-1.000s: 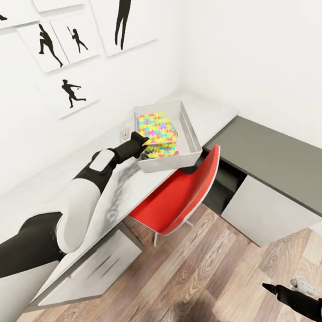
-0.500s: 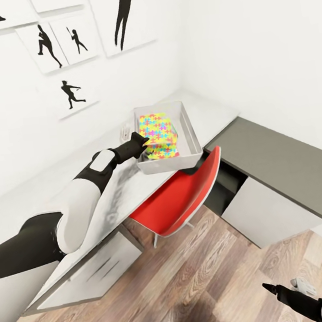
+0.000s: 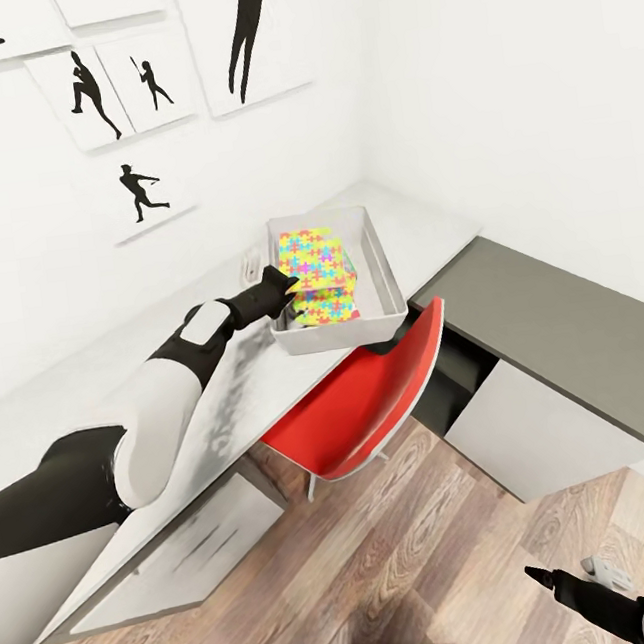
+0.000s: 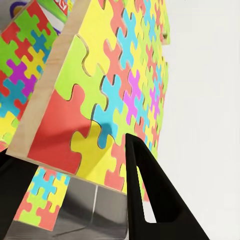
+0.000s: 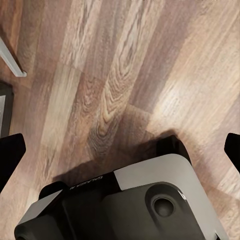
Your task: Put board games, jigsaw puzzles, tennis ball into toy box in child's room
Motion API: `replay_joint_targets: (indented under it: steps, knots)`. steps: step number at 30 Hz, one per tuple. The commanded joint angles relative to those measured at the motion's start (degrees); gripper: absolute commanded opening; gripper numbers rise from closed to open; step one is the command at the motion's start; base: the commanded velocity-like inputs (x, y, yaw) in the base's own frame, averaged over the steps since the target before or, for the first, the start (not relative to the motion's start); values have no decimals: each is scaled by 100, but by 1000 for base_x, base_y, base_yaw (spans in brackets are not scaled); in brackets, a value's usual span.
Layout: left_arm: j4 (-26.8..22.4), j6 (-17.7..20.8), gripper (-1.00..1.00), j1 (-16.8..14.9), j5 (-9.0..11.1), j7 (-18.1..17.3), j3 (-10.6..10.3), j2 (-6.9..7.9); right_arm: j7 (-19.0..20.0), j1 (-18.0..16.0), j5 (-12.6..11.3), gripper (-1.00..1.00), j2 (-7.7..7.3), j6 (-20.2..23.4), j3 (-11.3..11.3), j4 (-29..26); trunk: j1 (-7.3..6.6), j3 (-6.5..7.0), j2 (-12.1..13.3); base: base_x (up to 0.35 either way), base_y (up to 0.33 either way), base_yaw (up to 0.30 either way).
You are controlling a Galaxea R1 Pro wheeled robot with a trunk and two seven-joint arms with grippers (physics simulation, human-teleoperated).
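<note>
The light grey toy box (image 3: pixel 388 271) stands on the pale table (image 3: pixel 118 387) near the wall corner. My left gripper (image 3: pixel 285 282) reaches over the box's left rim, shut on a jigsaw puzzle (image 3: pixel 311 256) that it holds tilted above the box floor. Up close, the puzzle (image 4: pixel 115 90) is a thick slab of coloured pieces with one black finger (image 4: pixel 147 200) across its face. A second jigsaw puzzle (image 3: pixel 327 307) lies flat beneath it in the box (image 4: pixel 42 192). A strip of a printed game box (image 4: pixel 60 7) peeks out beside them. My right gripper (image 3: pixel 547 576) hangs open over the floor (image 5: pixel 122 150).
A red chair (image 3: pixel 372 396) is pushed under the table right below the toy box. A lower dark grey desk (image 3: pixel 564 322) runs along the right wall. A small white object (image 3: pixel 249 263) lies on the table beside the box. White drawers (image 3: pixel 180 561) sit under the table's near end.
The head view has shifted slightly. My left gripper stays at the toy box rim with the puzzle, which now sits tilted a little more apart from the one below.
</note>
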Motion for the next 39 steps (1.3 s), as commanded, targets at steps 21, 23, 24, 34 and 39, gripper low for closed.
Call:
replay_joint_targets:
  steps: [21, 23, 24, 34, 39]
  knots:
    - [1, -3, 100, 72, 16, -48, 54, 6, 15, -3, -60, 100, -4, 38, 26, -3, 3, -8, -10, 0, 0, 0]
    - [1, 0, 100, 72, 17, -48, 53, 6, 15, -3, -60, 100, -4, 38, 26, -3, 3, -8, -10, 0, 0, 0]
    - [1, 1, 100, 72, 17, -48, 53, 6, 15, -3, -60, 100, -4, 38, 26, -3, 3, -8, -10, 0, 0, 0]
    - [-21, 72, 100, 74, 20, -55, 54, 6, 15, -3, -60, 100, -4, 38, 26, -5, 3, -8, -10, 0, 0, 0]
    - [-30, 143, 100, 72, 31, -67, 62, 23, 15, -3, -60, 100, -4, 38, 26, -4, 3, -8, -10, 0, 0, 0]
